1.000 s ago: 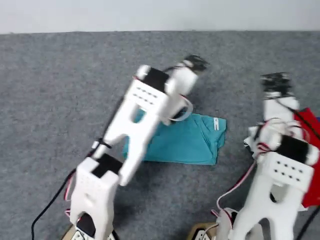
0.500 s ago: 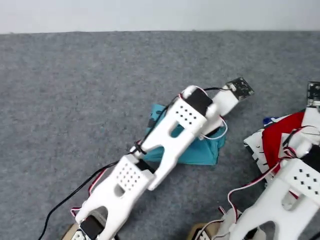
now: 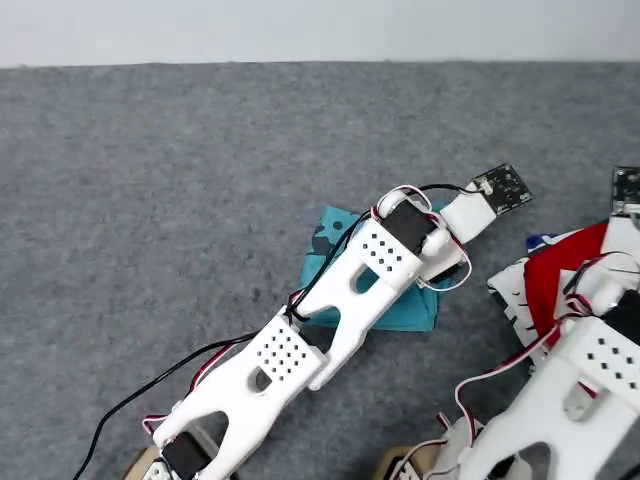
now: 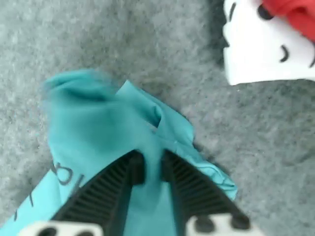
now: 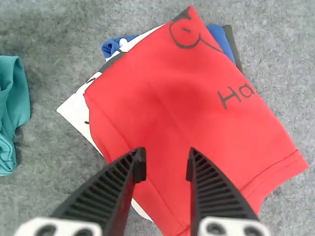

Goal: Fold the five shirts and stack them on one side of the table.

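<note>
When you look down from the high view, you see the folded teal shirt of soft cloth (image 3: 408,312) lying on the fuzzy grey carpet (image 3: 150,200) that covers the table. Most of it is under the white left arm (image 3: 380,255). Near it, at the side of the table, sits the pile: a red shirt with dark print (image 3: 552,290) on top of a white shirt with small dark marks (image 3: 508,292). The white right arm (image 3: 590,370) stands over that pile.

From the left wrist view, the left gripper (image 4: 150,164) has its black jaws close together, pinching a fold of the teal shirt (image 4: 98,123). A corner of the white shirt (image 4: 261,54) and a bit of the red shirt (image 4: 293,12) lie near, with bare carpet in between.

From the right wrist view, the right gripper (image 5: 162,164) hangs over the red shirt (image 5: 197,118) with its jaws apart and nothing in them. Under the red shirt you can count the white shirt (image 5: 78,110), a blue shirt (image 5: 114,46) and the edge of a dark shirt (image 5: 231,44). The teal shirt (image 5: 12,98) peeks in at the side.

I think 4 shirts are folded and piled, and the teal shirt is number 5. You have to put it on top of the pile. The right gripper hangs right above that spot, so it may be in your way. The teal folds could also come open if you drag them.
</note>
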`<state>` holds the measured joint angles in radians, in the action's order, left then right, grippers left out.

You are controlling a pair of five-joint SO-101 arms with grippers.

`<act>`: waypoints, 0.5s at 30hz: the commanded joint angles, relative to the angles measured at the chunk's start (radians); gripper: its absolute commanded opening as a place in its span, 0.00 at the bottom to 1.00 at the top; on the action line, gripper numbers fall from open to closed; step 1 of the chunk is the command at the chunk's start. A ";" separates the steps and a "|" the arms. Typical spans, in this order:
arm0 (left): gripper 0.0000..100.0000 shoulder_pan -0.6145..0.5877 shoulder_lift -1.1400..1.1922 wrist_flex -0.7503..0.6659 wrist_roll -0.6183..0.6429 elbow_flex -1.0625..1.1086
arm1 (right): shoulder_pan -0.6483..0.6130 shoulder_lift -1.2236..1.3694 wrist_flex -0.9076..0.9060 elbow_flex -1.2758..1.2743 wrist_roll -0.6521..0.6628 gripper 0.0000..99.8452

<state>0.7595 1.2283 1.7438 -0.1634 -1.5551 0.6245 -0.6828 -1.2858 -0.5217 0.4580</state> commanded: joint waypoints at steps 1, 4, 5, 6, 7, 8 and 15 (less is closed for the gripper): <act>0.23 0.002 -0.015 0.005 0.005 -0.053 | 0.012 -0.030 -0.004 0.041 0.005 0.14; 0.24 -0.009 -0.012 -0.020 0.005 -0.125 | 0.013 -0.030 -0.007 0.041 0.005 0.14; 0.24 -0.009 -0.017 -0.025 0.005 -0.128 | 0.013 -0.030 -0.013 0.041 0.005 0.14; 0.24 -0.009 -0.025 -0.028 -0.002 -0.125 | 0.013 -0.030 -0.018 0.041 0.005 0.14; 0.24 -0.014 -0.040 -0.028 -0.002 -0.119 | 0.013 -0.030 -0.018 0.041 0.003 0.14; 0.24 -0.034 -0.052 -0.028 -0.002 -0.119 | 0.013 -0.030 -0.018 0.041 0.003 0.14; 0.24 -0.331 -0.132 0.011 -0.002 -0.116 | -0.039 -0.022 -0.016 0.035 0.000 0.14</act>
<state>0.5646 1.1761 1.7331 -0.1634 -1.6103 0.6245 -0.6828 -1.2950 -0.5217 0.4580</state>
